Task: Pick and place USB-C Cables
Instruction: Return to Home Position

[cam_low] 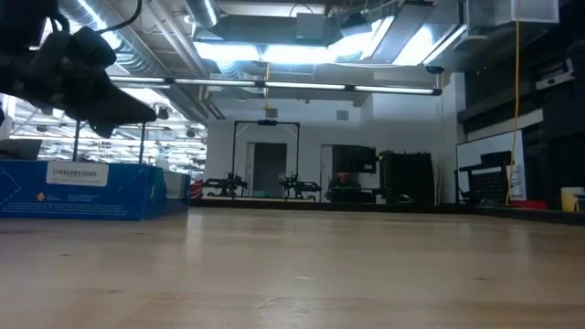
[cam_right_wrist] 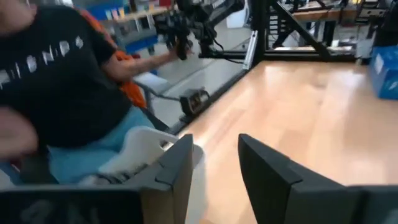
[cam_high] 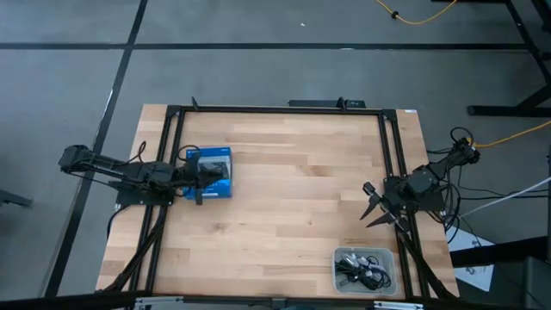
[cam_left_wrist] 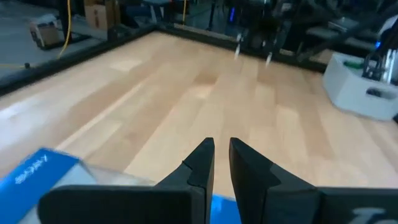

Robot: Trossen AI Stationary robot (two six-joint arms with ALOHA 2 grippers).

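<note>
High view: a light wooden slatted surface (cam_high: 284,198) edged by a black metal frame (cam_high: 275,109) carries a small white rectangular plastic bin (cam_high: 337,269) at its near right corner. The USB-C Cables (cam_high: 362,269) lie tangled inside that bin, black and pale strands together; their number cannot be told.

The right pincer (cam_high: 370,207) hangs just beyond the bin, toward the far side, over bare wood by the frame rail. Its two fingers are only partly open and grip nothing.

The left pincer (cam_high: 200,185) is well apart from the bin, across the surface, poised over a blue cardboard box (cam_high: 219,164). In the left wrist view its fingers (cam_left_wrist: 202,163) stand almost together with only a thin slit between them, and they hold nothing.

Nothing lies on the wood between the box and the bin. Beyond the bin, off the surface, sits a person in a black lettered T-shirt (cam_right_wrist: 56,81).
</note>
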